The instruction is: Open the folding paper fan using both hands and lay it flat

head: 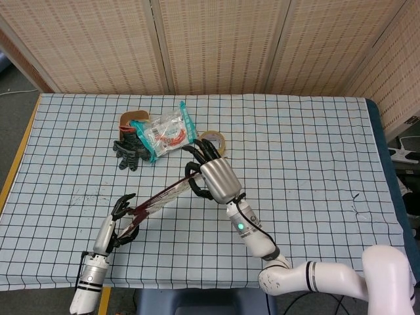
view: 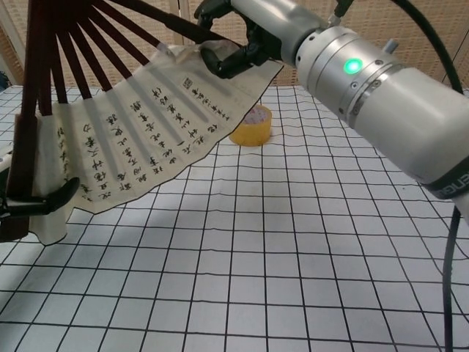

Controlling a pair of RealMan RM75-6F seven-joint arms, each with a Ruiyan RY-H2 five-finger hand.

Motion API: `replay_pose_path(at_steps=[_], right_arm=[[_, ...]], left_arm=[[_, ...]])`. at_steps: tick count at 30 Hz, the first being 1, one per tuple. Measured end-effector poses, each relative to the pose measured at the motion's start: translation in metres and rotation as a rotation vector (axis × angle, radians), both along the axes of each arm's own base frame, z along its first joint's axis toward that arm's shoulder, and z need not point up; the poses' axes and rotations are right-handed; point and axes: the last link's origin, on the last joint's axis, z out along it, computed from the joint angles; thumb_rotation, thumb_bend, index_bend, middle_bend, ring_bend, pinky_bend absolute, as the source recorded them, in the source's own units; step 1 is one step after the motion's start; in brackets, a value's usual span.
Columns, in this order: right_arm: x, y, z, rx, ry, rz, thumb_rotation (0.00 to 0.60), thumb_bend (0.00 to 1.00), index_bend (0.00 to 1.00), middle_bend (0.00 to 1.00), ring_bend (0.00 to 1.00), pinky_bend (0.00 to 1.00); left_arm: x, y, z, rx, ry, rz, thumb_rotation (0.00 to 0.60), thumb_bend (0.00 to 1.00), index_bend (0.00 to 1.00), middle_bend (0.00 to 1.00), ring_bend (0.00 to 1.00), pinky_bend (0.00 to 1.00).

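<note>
1. Above the checked tablecloth (head: 315,144), front and left of centre, the folding paper fan (view: 124,128) is up in the air, spread wide between both hands.
2. In the chest view its dark wooden ribs radiate from the upper left, and the cream paper leaf with columns of black writing sweeps down and across.
3. The right hand (head: 213,177) has the far end of the fan, dark fingers (view: 227,62) curled and clamped on the outer rib and the paper's top edge.
4. The left hand (head: 121,213) grips the near end low at the table's front-left; in the chest view one dark finger (view: 44,202) hooks across the outermost guard stick and the paper edge.
5. From the head camera the fan shows almost edge-on, a thin dark red line slanting from left hand up to right hand.
6. Behind it a roll of yellow tape (view: 250,126) sits on the cloth.
7. At the back left lie a clear packet (head: 165,133) with teal edges and a black glove (head: 128,152), touching each other.
</note>
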Motion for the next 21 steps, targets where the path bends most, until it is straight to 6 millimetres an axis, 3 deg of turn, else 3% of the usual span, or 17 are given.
replay_pose_path(at_steps=[7, 12, 21], right_arm=[[-0.024, 0.012, 0.017, -0.069, 0.083, 0.074, 0.600, 0.61, 0.76, 0.14, 0.00, 0.01], [-0.054, 0.018, 0.033, -0.130, 0.131, 0.095, 0.600, 0.61, 0.76, 0.14, 0.00, 0.01], [-0.092, 0.024, 0.045, -0.199, 0.185, 0.100, 0.600, 0.61, 0.75, 0.14, 0.00, 0.01]], left_arm=[[-0.011, 0.003, 0.001, 0.004, 0.039, 0.007, 0.600, 0.47, 0.46, 0.09, 0.00, 0.14], [-0.018, 0.005, 0.001, 0.002, 0.060, 0.011, 0.600, 0.47, 0.46, 0.09, 0.00, 0.14], [-0.030, 0.008, 0.003, 0.008, 0.088, 0.014, 0.600, 0.47, 0.45, 0.09, 0.00, 0.14]])
